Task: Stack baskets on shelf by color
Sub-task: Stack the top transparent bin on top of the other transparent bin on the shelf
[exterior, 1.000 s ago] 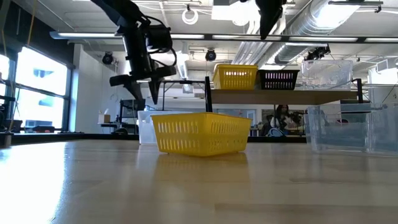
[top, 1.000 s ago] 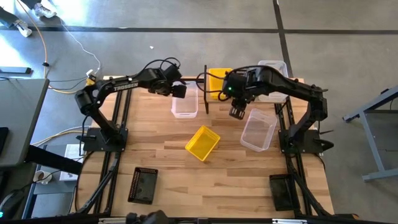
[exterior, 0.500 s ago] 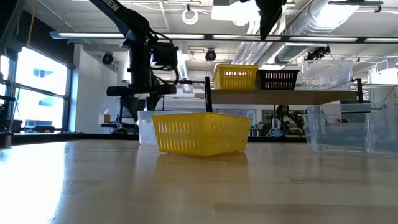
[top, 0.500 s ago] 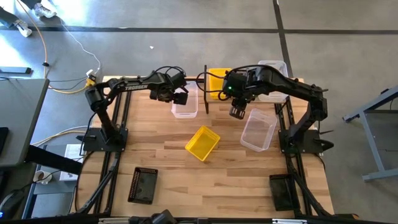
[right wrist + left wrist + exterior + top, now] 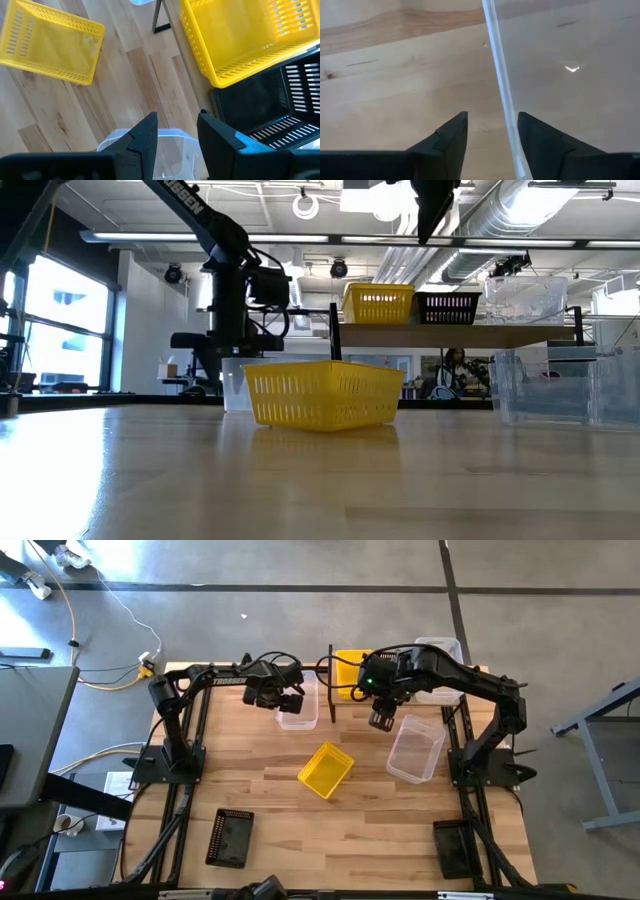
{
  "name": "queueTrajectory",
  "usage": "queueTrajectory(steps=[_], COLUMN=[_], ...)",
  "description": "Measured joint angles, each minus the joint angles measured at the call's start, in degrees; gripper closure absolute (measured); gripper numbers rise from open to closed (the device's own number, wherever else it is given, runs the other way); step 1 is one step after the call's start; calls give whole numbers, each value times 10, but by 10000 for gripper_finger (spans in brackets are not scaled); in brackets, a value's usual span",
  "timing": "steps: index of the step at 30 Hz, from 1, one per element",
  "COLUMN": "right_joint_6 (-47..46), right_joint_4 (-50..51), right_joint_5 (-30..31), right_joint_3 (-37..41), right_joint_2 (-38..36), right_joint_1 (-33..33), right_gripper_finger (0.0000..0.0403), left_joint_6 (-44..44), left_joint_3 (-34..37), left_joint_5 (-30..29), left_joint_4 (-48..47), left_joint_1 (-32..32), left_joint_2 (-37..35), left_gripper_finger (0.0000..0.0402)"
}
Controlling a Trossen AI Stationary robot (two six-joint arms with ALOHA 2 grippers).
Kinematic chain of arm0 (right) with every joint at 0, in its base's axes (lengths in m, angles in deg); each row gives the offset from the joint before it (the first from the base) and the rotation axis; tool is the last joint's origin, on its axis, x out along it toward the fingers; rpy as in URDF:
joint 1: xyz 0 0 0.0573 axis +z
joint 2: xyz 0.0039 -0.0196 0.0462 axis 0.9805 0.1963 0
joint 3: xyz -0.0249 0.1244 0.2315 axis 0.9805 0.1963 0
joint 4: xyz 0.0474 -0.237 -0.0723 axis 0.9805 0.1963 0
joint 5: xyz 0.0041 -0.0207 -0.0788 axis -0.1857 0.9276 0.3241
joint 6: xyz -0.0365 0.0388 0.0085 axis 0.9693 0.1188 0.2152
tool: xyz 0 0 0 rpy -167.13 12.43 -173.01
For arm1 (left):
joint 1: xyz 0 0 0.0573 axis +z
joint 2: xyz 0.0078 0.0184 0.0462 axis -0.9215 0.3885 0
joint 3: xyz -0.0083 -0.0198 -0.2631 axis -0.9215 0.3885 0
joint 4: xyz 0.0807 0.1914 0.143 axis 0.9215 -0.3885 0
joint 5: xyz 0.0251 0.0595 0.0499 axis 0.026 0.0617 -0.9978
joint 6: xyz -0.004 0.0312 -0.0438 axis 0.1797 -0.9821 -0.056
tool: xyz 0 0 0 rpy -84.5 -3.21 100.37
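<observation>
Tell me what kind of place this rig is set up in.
Probably an industrial lab or workshop: exposed ceiling ducts overhead, a bare concrete floor around the wooden table, and loose cables trailing across that floor.

Yellow basket (image 5: 322, 393) sits on the table (image 5: 300, 480), front and centre. Behind it, the left arm (image 5: 232, 290) hangs over a clear bin (image 5: 236, 385), possibly touching it. On the shelf (image 5: 455, 334): yellow basket (image 5: 379, 304), black one (image 5: 447, 308), clear one (image 5: 525, 298). Another clear bin (image 5: 565, 388) stands at right.
</observation>
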Motion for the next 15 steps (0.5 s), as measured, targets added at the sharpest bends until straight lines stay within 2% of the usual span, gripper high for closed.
queueTrajectory(steps=[12,15], right_joint_6=[0,0], right_joint_4=[0,0], right_joint_5=[0,0], right_joint_3=[0,0], right_joint_2=[0,0], right_joint_1=[0,0], right_gripper_finger=[279,279], left_joint_6=[-6,-7], left_joint_3=[0,0], left_joint_5=[-4,2], left_joint_4=[2,2], left_joint_1=[0,0], left_joint_2=[0,0], left_gripper_finger=[389,394])
